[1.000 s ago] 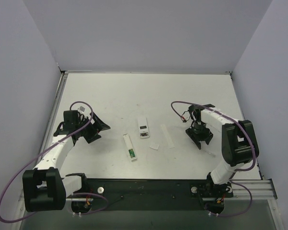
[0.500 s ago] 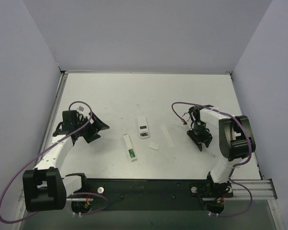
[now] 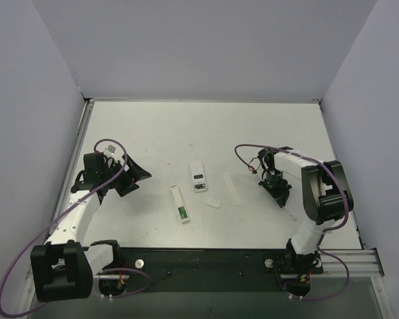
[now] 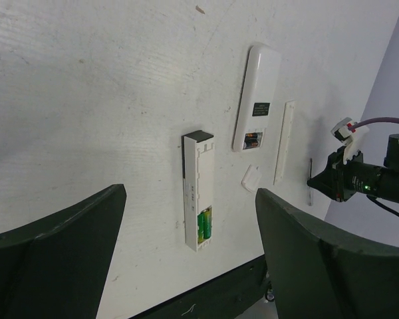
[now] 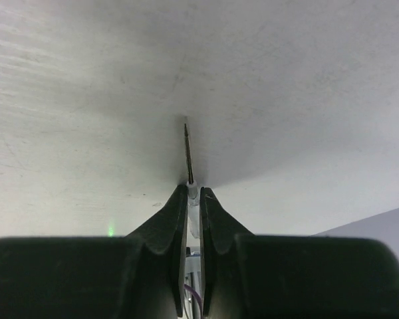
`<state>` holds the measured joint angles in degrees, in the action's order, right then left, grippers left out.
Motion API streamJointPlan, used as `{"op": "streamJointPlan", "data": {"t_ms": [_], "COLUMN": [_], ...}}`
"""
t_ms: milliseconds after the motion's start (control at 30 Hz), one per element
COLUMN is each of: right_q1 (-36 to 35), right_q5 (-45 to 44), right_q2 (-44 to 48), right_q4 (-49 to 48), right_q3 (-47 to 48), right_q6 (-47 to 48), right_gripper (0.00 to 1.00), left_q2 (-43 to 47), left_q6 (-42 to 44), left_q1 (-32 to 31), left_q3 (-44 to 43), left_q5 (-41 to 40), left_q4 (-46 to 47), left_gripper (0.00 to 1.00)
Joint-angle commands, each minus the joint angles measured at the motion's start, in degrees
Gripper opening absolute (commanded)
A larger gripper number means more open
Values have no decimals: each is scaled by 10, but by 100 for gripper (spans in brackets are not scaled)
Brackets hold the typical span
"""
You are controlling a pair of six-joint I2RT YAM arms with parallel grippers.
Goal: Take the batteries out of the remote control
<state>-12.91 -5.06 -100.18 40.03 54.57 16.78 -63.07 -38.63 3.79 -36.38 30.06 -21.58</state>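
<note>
left gripper [image 3: 134, 179]: we see it spread wide and holding nothing, over the left part of the table [image 3: 253, 126], with its fingers [image 4: 53, 252] facing the remotes.
long remote [image 3: 180, 204]: we find it flat on the table, right of the left gripper and well apart from it, with the battery bay uncovered at its near end.
green batteries [image 4: 204, 226]: we see them side by side, seated in the long remote's open bay.
short remote [image 3: 198, 177]: it lies just right of the long remote and farther back. The two do not touch, and its back faces up.
dark battery [image 4: 251, 139]: we see it inside the short remote's open bay, at the near end.
small cover [image 3: 214, 202]: a flat white piece, loose on the table near the short remote's near end.
long cover [image 3: 232, 188]: a narrow white strip, lying right of the short remote.
right gripper [image 5: 193, 193]: we see it clenched on a thin stick [image 5: 188, 156], well right of the covers. The stick's tip is at the table surface, but we cannot tell whether it touches.
</note>
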Motion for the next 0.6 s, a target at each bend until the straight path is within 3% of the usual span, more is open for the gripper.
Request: {"op": "streamJointPlan", "data": {"t_ms": [0,400,567], "right_q1": [-26,-70,-72], "right_q5": [-21,-28,45], "right_q2": [28,81,92], "right_q4": [-9,3,36], "right_q3": [-20,20,79], "right_q6": [-3,-50,-110], "right_gripper": [0,0,0], "left_q2": [38,71,38], "left_q6": [27,32,43], "left_q1": [2,-73,-124], "left_q3": [-4,0,-29], "left_q5": [1,-30,-11], "left_q4": [13,24,17], "left_gripper": [89,82,77]}}
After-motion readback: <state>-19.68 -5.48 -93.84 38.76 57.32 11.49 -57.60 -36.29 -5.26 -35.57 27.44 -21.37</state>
